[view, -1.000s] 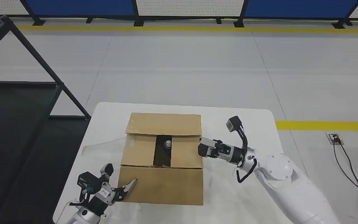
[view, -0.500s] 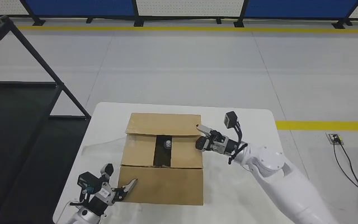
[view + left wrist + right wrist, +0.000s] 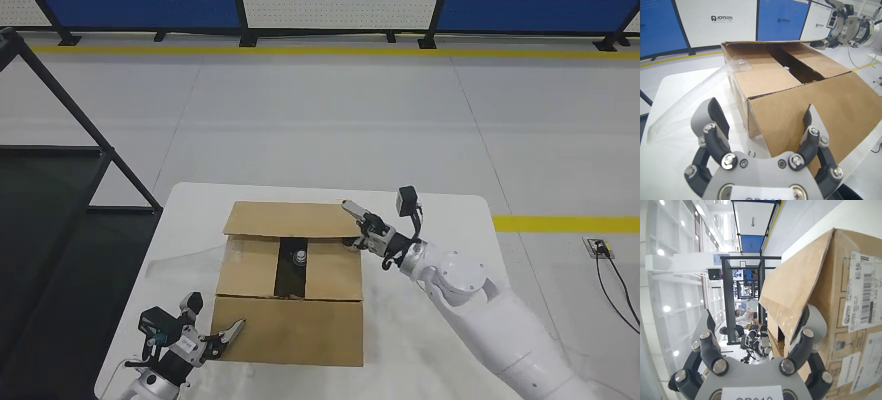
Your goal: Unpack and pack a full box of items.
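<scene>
Quick rundown of the scene. The box sits in the middle of the white table. Its far flap leans in over the top and its near flap is folded outward. The two inner flaps lie flat over the top with a dark gap between them, and you can just spot a white bottle cap down in that gap, so stuff is packed inside.

The right gripper is at the far right corner of the box, with its fingers spread wide. In the right wrist view the corner of the far flap pokes in between them and lies against one finger. The other finger is well off it, so nothing is pinched. A few white labels are stuck on the right side of the box.

The left gripper is low at the near left corner, right beside the near flap's left edge. It's wide open too, with nothing in it. From its wrist cam one finger sits in front of the flap's face and the other is over the table. A loose strip of clear tape trails from the box's left side across the table.
</scene>
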Available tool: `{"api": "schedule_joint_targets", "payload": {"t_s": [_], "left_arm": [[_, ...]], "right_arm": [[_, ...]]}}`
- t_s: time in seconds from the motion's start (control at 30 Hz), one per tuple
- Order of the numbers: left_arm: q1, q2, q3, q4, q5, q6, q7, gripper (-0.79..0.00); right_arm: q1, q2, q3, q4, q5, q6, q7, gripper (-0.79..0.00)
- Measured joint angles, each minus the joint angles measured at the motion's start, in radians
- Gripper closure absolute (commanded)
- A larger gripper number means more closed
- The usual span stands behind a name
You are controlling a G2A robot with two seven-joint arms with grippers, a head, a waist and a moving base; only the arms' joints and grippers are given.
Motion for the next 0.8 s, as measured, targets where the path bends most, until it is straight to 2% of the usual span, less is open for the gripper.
{"api": "schedule_joint_targets", "payload": {"t_s": [0.23,0.6,0.8], "left_arm": [[0.000,0.000,0.000,0.000,0.000,0.000,0.000,-0.785],[0.000,0.000,0.000,0.000,0.000,0.000,0.000,-0.785],[0.000,0.000,0.000,0.000,0.000,0.000,0.000,-0.785]], "right_arm": [[0.045,-0.046,-0.017,0.041,0.017,-0.056,-0.127,-0.785],[0.160,-0.129,-0.065,0.206,0.040,-0.084,-0.192,-0.785],[0.189,-0.160,-0.084,0.273,0.052,-0.137,-0.163,-0.785]]}}
